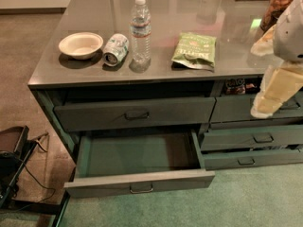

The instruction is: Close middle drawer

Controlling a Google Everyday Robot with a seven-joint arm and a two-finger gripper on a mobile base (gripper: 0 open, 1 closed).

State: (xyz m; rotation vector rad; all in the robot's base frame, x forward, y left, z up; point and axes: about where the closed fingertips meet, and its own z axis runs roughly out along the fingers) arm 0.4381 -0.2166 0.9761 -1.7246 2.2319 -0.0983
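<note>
The cream gripper (pixel 266 103) is hanging well right of the pulled-out grey-green wooden middle drawer (pixel 139 182), its jaws wide open. Pushing the drawer's corner could risk skewing and jamming it.

lt: dim, warm | glare: countertop (pixel 161 18) (grn spot far R) | shadow: under top | gripper (pixel 277 91): R edge, lit
</note>
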